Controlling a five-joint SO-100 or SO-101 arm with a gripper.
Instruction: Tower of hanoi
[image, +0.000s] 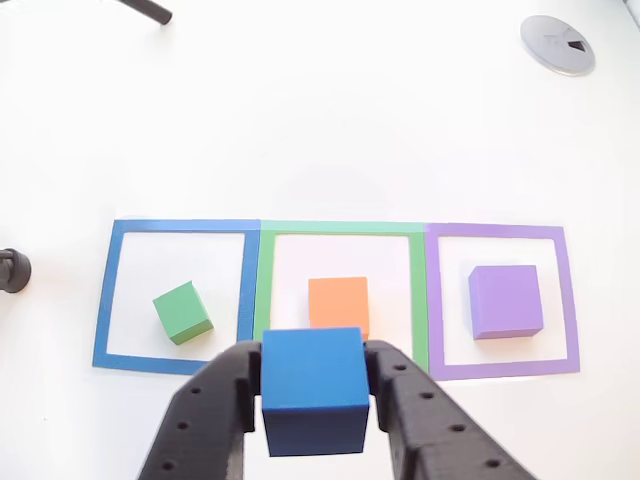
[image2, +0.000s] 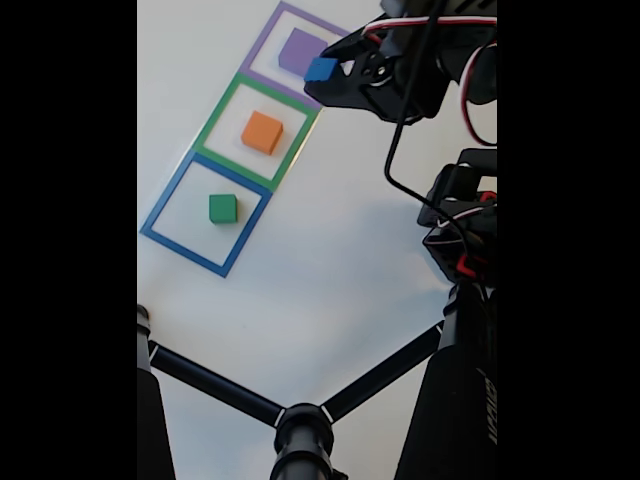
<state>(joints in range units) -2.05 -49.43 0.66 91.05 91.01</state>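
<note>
In the other view, the black claw (image: 314, 385) rises from the bottom edge and is clamped on a blue cube (image: 314, 390), one finger pressed to each side, with the cube held above the white tabletop (image: 320, 130). Beyond it lie three taped square frames in a row, their borders touching: a blue frame (image: 112, 290) on the left with a tilted green cube (image: 183, 312) inside, a green frame (image: 340, 229) in the middle holding an orange cube (image: 338, 301), and a purple frame (image: 568, 290) on the right holding a purple cube (image: 506, 301). Each cube sits clear of its frame's border. The held cube overlaps the near edge of the green frame in this view. Past the frames the tabletop is open, save for a grey disc (image: 558, 43) near the top right corner. In the fixed view, the claw (image2: 326, 72) holds the blue cube (image2: 321, 69) up by the purple frame (image2: 262, 35), just beside the purple cube (image2: 299, 50), while the orange cube (image2: 262, 132) and green cube (image2: 222, 208) rest in their frames. Broad bare tabletop (image2: 330, 220) stretches between the frames and the black tripod legs (image2: 215, 385) at the bottom.
</note>
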